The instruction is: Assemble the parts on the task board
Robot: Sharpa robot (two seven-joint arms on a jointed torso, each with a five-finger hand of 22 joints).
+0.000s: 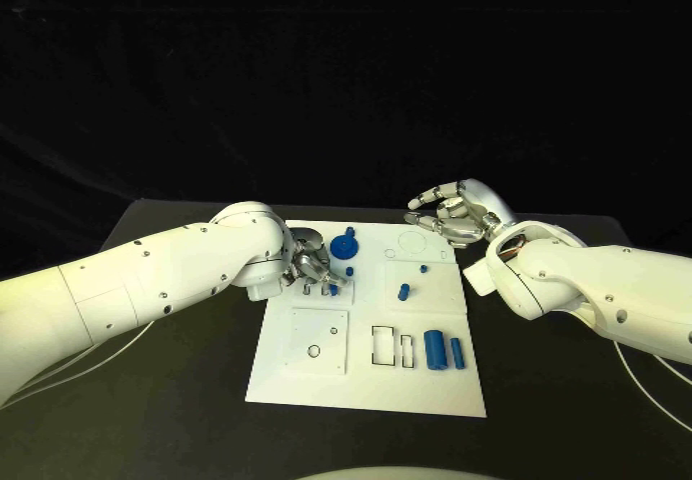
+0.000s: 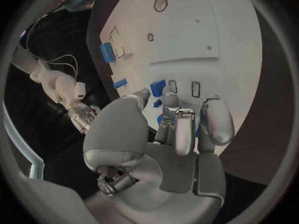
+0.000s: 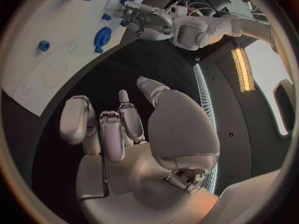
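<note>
The white task board (image 1: 310, 375) lies in the middle of the table. My left hand (image 1: 307, 266) is curled down on its near-left upper part, over a row of small slots. In the left wrist view its fingers (image 2: 185, 129) hang over small blue parts (image 2: 159, 119), with a blue block (image 2: 158, 88) just past the fingertips. A round blue part (image 1: 345, 245) stands just beyond that hand. My right hand (image 1: 454, 212) hovers off the board's far right corner, fingers apart and holding nothing.
Two blue bars (image 1: 444, 351) lie side by side near the board's right edge, beside an empty rectangular slot (image 1: 384, 344). A small blue peg (image 1: 423, 268) and a short blue piece (image 1: 404, 292) sit mid-board. Black table (image 1: 173, 400) surrounds the board.
</note>
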